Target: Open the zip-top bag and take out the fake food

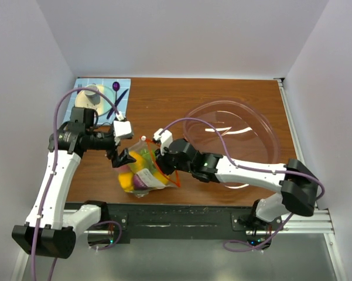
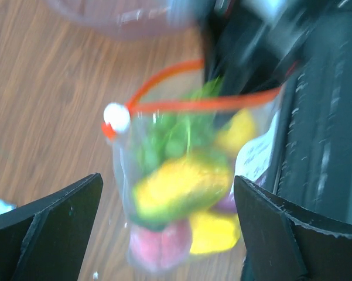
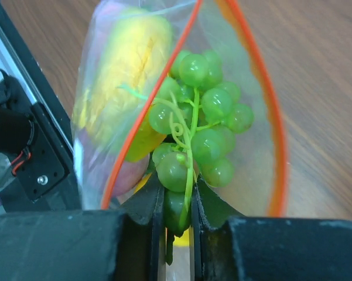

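The zip-top bag [image 1: 142, 173] lies at the table's near middle with its orange-red zip strip [image 3: 275, 146] spread open. It holds fake food: a yellow-green piece [image 2: 181, 187], a pink one, a yellow one and a purple one. My right gripper [image 1: 161, 161] reaches into the bag's mouth. In the right wrist view the gripper [image 3: 178, 211] is shut on a bunch of green grapes [image 3: 199, 117] at its stem end. My left gripper [image 1: 124, 157] is open. Its fingers [image 2: 64, 205] hover above the bag, not yet around it.
A large clear pinkish bowl [image 1: 234, 126] sits at the right. A grey cup with a round plate [image 1: 94, 96] and a purple spoon [image 1: 116, 88] rest on a blue mat at the back left. White walls enclose the table on three sides.
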Tool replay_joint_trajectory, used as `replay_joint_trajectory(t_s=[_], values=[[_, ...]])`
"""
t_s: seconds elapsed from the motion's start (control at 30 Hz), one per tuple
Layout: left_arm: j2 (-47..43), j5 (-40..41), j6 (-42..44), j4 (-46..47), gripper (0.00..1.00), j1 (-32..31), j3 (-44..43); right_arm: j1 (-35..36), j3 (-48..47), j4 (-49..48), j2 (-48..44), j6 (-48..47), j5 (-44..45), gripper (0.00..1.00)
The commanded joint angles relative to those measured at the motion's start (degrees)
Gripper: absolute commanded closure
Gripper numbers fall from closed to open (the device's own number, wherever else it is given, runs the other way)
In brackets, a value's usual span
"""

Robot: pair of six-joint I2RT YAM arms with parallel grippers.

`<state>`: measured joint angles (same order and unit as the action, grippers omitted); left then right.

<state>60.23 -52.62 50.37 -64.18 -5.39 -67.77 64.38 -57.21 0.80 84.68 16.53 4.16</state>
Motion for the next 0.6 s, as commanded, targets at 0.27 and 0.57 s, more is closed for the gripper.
replay_joint_trajectory(t_s=[0.27,0.57], values=[[4.80,7.79,4.12,9.33,0.00,8.20,16.25,-0.13,-2.37,7.10,-9.35,2.19,5.76,1.00],[9.64,2.53,5.53,14.09,0.27,8.29,19.35,-2.15,-9.49,23.54,-17.62,-2.03,19.82,1.00]])
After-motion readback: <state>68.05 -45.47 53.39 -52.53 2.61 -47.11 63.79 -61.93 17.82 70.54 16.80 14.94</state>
